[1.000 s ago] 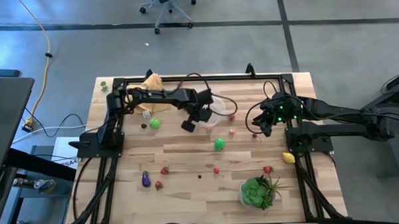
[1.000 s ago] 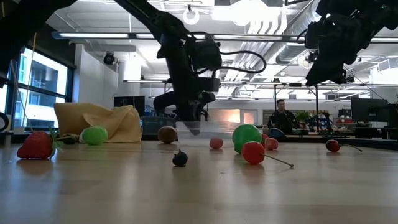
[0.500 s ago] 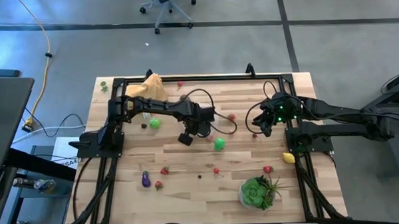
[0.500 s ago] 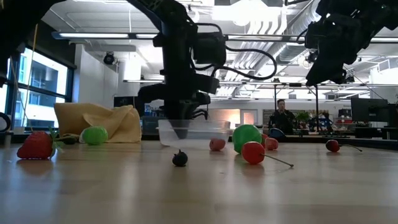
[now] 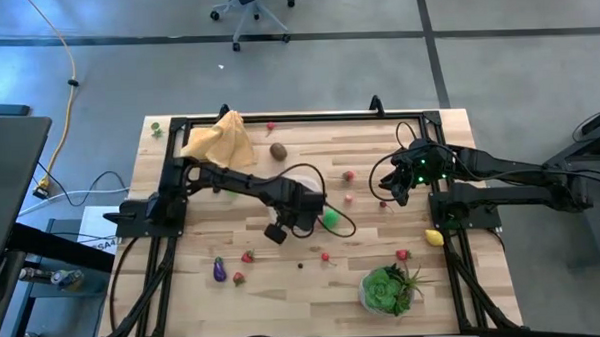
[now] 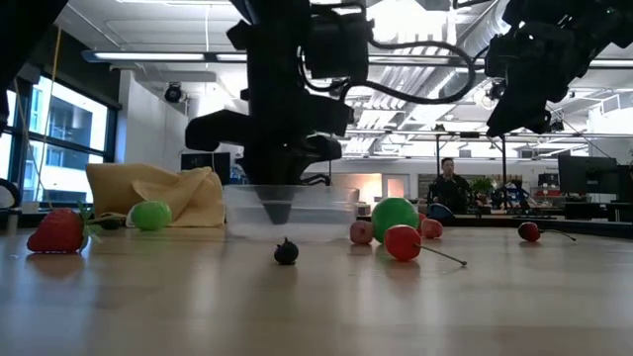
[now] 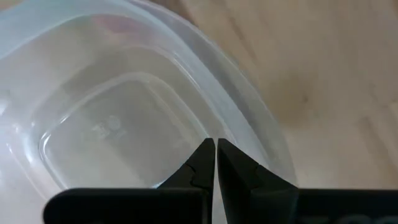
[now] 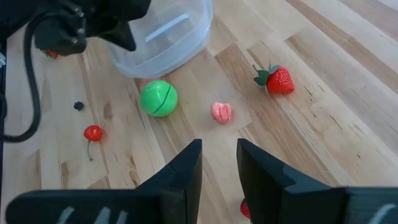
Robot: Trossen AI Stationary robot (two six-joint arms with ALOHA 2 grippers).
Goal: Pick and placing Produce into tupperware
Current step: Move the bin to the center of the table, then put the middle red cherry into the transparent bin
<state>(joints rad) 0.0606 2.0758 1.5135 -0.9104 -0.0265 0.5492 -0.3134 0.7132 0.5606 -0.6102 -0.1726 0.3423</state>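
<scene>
A: How far along is the job?

B: Barely begun, I'd judge. The tupperware (image 7: pixel 124 118) shows nothing inside through its clear floor, and every piece of produce I can see lies loose on the bench (image 5: pixel 284 284).

A: Where is the tub now?

B: Near the middle of the bench, with the left claw (image 7: pixel 215 163) pressed together on its rim, one finger inside the wall and one outside.

A: And the right claw (image 8: pixel 219 163)?

B: It hangs above the bench's right side, fingers a little apart, holding nothing.

A: What is left to pack?

B: All of it: the green lime (image 8: pixel 158 98) just beside the tub, a pink piece (image 8: pixel 221 112), a strawberry (image 8: pixel 278 79), a cherry (image 8: pixel 92 133), the eggplant (image 5: pixel 219 270), the lemon (image 5: pixel 434 237) by the leafy plant (image 5: pixel 389 288), the kiwi (image 5: pixel 277 150) near the cloth (image 5: pixel 222 139)
</scene>
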